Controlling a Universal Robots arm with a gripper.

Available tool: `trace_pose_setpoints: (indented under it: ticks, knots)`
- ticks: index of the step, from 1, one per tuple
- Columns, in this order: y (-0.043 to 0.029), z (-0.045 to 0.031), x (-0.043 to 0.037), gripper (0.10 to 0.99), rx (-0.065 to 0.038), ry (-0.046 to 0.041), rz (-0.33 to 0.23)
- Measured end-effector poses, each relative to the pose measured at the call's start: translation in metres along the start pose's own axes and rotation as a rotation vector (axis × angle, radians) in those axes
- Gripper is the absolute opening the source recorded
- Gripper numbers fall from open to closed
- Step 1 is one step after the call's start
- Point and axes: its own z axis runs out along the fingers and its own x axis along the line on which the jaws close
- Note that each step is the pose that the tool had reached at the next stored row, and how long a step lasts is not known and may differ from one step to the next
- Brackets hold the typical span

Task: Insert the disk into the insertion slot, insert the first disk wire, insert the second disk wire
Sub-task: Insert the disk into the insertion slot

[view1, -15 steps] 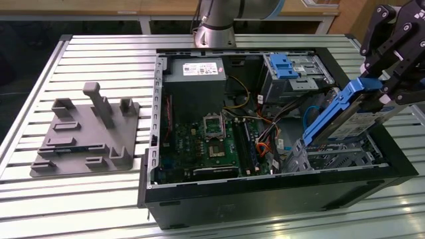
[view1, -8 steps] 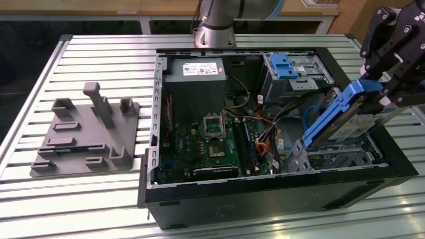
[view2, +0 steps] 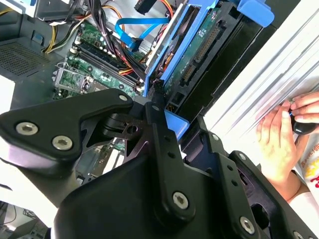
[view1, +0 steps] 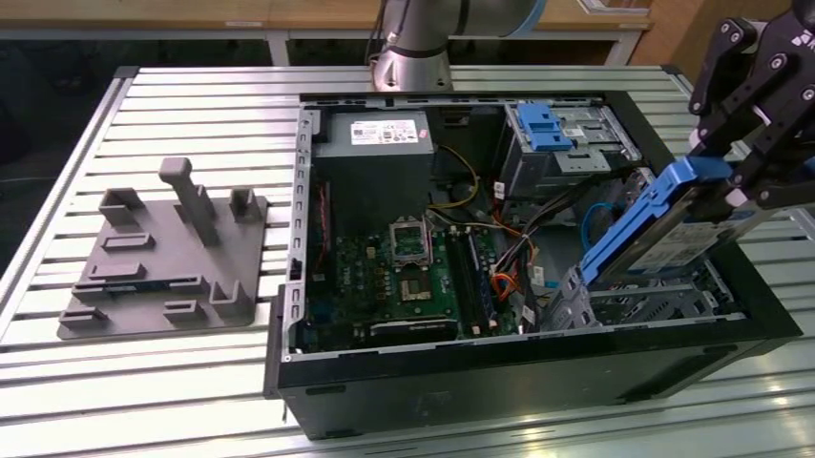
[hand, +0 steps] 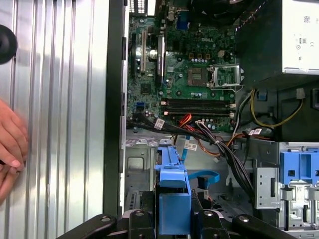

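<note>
Here, claw [view1: 728, 181] tight around the disk [view1: 662, 243], tilted over the insertion slot [view1: 643, 307].

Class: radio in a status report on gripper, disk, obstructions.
Gripper shut on the disk. Disk tilted over the insertion slot, not seated. Person's hand outside the computer case.

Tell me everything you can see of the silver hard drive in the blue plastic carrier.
The silver hard drive in its bright blue plastic carrier is a flat rectangle with a white label on its face. It hangs steeply tilted over the open black computer case, its upper end clamped in the black gripper, its lower end at the mouth of the grey perforated sheet-metal drive cage.
</note>
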Motion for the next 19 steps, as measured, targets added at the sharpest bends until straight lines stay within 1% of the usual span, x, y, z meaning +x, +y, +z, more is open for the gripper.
trace_pose_setpoints:
  ticks: [13,19]
  knots:
    - [-0.0003,0.0076,0.0007,0.365,0.0,-0.0001,0.0]
    - [-0.0006,0.0154,0.0014,0.365,0.0,0.0,0.0]
